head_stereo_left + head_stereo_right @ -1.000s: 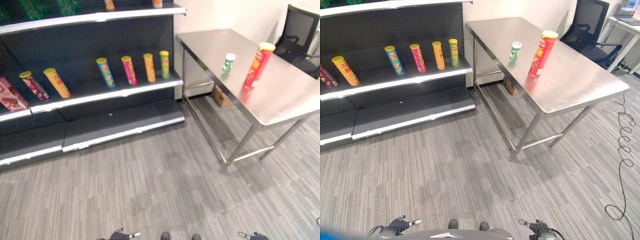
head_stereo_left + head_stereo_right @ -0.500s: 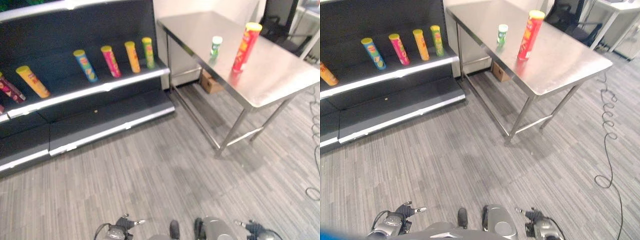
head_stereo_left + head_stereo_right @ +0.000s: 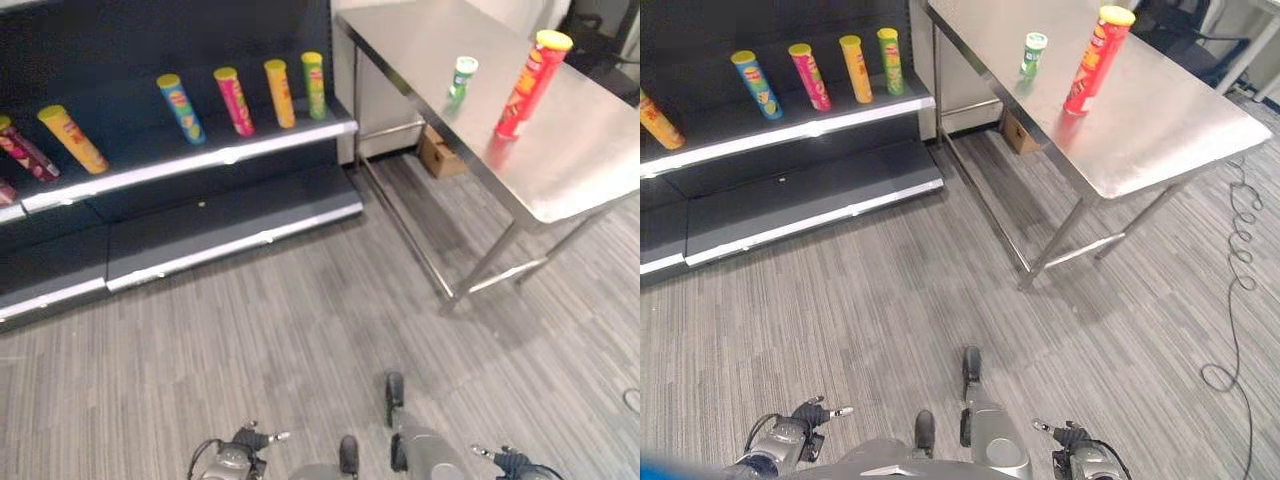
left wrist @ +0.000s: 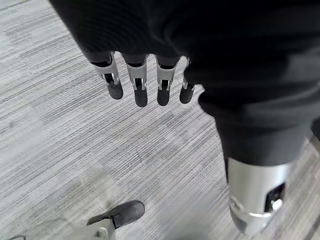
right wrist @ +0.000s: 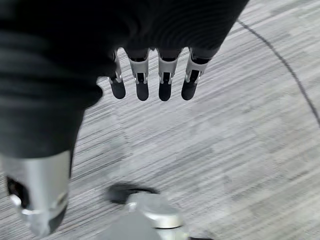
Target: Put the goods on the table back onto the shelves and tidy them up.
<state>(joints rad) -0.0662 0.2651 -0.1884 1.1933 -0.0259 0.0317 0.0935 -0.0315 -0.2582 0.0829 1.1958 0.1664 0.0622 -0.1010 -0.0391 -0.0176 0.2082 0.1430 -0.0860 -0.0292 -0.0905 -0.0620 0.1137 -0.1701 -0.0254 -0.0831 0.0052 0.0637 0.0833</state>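
Goods on the steel surface (image 3: pixel 1160 120), far right: a short green-and-white can (image 3: pixel 1033 54) nearer the shelf side, and a tall red chip tube w/ yellow lid (image 3: pixel 1096 60) just right of it, both upright, apart from each other, neither touched by a hand.

L to R along the dark shelf unit's (image 3: pixel 200 215) middle shelf: a maroon chip tube (image 3: pixel 22 150) at the far left edge, partly cut off; then an orange-yellow tube (image 3: pixel 70 138); a gap; then four tubes in a row close together – blue (image 3: pixel 180 108), pink (image 3: pixel 233 100), orange (image 3: pixel 279 93), green (image 3: pixel 314 85). All stand upright. Bottom shelf has only a tiny speck on it. A small cardboard box (image 3: pixel 440 158) sits on the floor under the surface, near the wall.

Grey striped carpet floor (image 3: pixel 890 300) between shelf and surface.

Left hand (image 4: pixel 140 80) hangs low over the carpet, fingers (image 4: pixel 141 92) straight and relaxed, slightly spread, holding nothing. Right hand (image 5: pixel 155 75) likewise low at the right side, fingers (image 5: pixel 165 87) straight, slightly apart, empty.
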